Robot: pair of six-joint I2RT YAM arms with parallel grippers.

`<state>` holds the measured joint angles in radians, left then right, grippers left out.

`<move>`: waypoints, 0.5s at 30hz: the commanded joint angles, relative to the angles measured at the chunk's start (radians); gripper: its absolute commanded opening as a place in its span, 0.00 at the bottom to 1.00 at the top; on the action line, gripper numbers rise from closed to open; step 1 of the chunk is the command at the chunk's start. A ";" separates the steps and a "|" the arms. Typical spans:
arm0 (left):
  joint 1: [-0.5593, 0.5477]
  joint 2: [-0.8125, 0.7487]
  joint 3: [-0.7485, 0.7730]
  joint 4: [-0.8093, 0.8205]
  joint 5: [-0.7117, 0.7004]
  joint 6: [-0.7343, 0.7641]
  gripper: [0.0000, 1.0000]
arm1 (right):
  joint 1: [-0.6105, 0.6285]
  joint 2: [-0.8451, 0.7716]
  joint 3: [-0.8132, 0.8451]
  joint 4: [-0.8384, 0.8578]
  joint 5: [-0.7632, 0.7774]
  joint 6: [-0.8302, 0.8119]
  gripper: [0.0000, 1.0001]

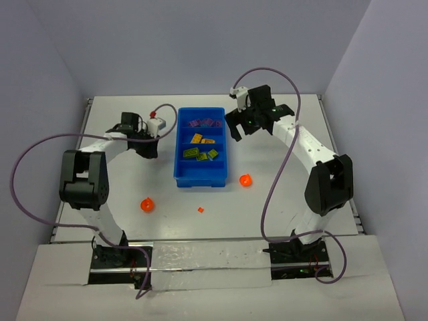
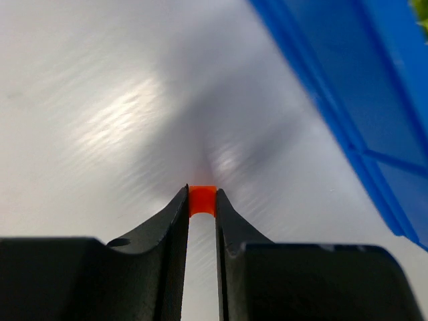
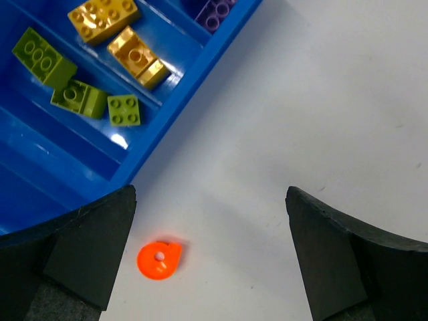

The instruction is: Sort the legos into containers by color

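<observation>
The blue tray (image 1: 182, 175) holds purple legos (image 1: 204, 123) in its far compartment, then yellow legos (image 1: 202, 140), then lime green legos (image 1: 200, 154); the nearest compartment shows no pieces. My left gripper (image 1: 152, 148) is just left of the tray, low over the table, shut on a small orange lego (image 2: 202, 200) pinched at the fingertips. My right gripper (image 1: 237, 128) is open and empty, right of the tray. In its wrist view the right gripper (image 3: 210, 200) has a round orange lego (image 3: 159, 259) lying on the table by its left finger.
On the table lie a round orange lego (image 1: 246, 180) right of the tray's near corner, another round orange lego (image 1: 146, 204) to the front left, and a tiny orange piece (image 1: 200, 210) in front of the tray. The tray's wall (image 2: 348, 114) is close on the left gripper's right.
</observation>
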<state>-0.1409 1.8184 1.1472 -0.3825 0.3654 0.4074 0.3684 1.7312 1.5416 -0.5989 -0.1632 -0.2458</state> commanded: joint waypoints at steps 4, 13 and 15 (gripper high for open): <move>0.066 -0.199 0.108 -0.029 0.161 -0.042 0.07 | -0.031 -0.144 -0.120 -0.024 -0.053 0.018 1.00; -0.055 -0.258 0.168 -0.154 0.251 -0.009 0.06 | -0.066 -0.257 -0.305 -0.063 -0.062 -0.020 1.00; -0.113 -0.258 0.169 -0.205 0.273 0.030 0.06 | -0.069 -0.282 -0.349 -0.067 -0.064 -0.027 1.00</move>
<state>-0.1736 1.5768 1.2850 -0.4720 0.5437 0.3797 0.3042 1.5132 1.2454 -0.6494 -0.2119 -0.2512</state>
